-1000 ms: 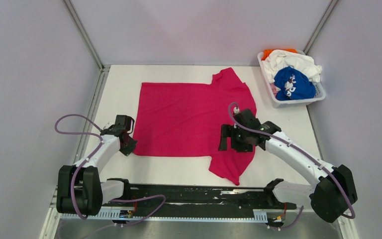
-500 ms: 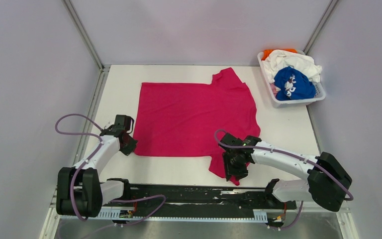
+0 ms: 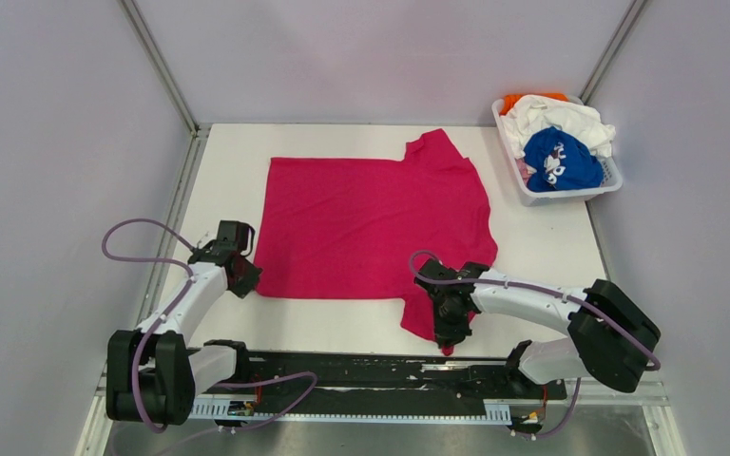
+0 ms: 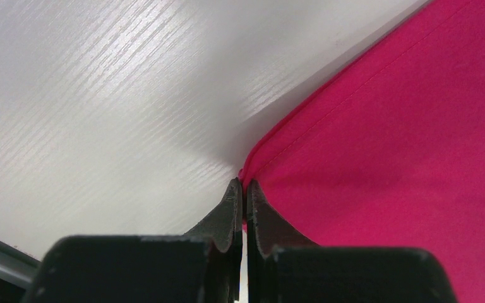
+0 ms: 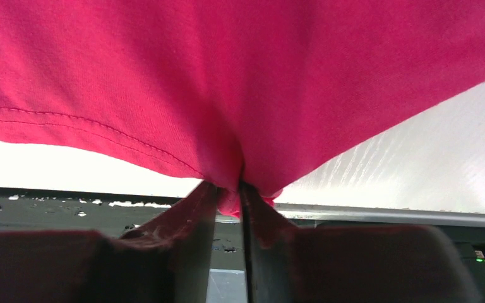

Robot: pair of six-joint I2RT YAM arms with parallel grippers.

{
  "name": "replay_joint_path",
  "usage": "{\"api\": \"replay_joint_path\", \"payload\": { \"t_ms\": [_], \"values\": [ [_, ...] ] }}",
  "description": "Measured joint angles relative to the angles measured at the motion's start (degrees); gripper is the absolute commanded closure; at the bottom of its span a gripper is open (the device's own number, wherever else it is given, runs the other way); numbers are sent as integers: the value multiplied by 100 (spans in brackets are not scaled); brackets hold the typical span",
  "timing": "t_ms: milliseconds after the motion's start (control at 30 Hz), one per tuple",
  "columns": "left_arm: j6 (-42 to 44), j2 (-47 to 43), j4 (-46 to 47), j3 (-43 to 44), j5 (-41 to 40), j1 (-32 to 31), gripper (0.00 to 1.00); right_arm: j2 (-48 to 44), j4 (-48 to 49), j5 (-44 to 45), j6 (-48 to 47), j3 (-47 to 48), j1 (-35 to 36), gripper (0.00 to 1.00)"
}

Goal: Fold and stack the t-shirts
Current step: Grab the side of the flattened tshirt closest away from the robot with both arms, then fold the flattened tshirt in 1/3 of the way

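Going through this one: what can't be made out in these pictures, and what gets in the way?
Top view: the tips of the right tool, under its own wrist.
Top view: the orange t-shirt in the basket, mostly buried under the white t-shirt.
Top view: the print on the blue t-shirt, too small to read.
Left wrist view: how much of the magenta t-shirt the left tool pinches, hidden inside its closed grip.

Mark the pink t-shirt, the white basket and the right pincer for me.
pink t-shirt (image 3: 361,223), top external view, middle of its spread body.
white basket (image 3: 570,197), top external view, its near wall.
right pincer (image 5: 230,186), right wrist view, between the fingertips, pinched on the shirt's cloth.
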Motion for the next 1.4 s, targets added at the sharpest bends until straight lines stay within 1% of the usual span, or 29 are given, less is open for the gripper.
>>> {"api": "replay_joint_path", "payload": {
  "t_ms": [33,67,333,433,567,700,833,967,1200,1400],
  "values": [
    [0,-24,-28,0,-2,0,100,17,-15,2,59,4,26,99],
    [0,-55,-59,0,-4,0,100,31,-31,-7,120,17,63,100],
    [-4,-625,-560,-42,-59,0,100,70,-157,-219,481,87,726,100],
    [-4,-916,-721,-136,-57,0,100,-96,-247,-256,581,87,769,100],
    [-7,-1207,-828,-195,-4,0,100,-317,-352,-203,575,181,627,100],
    [-9,-1290,-796,-192,94,0,100,-321,-306,-125,391,448,310,100],
    [-31,-1152,-605,-168,223,0,100,-317,-216,-125,90,763,-74,100],
    [-44,-728,-433,22,328,0,100,-317,-94,-179,-315,1049,-501,100],
    [-42,-188,-210,492,369,0,100,-297,-59,-461,-1091,1377,-1499,100],
    [-42,258,-114,905,358,0,100,-157,-59,-629,-1652,1788,-2135,100]
  ]
}}
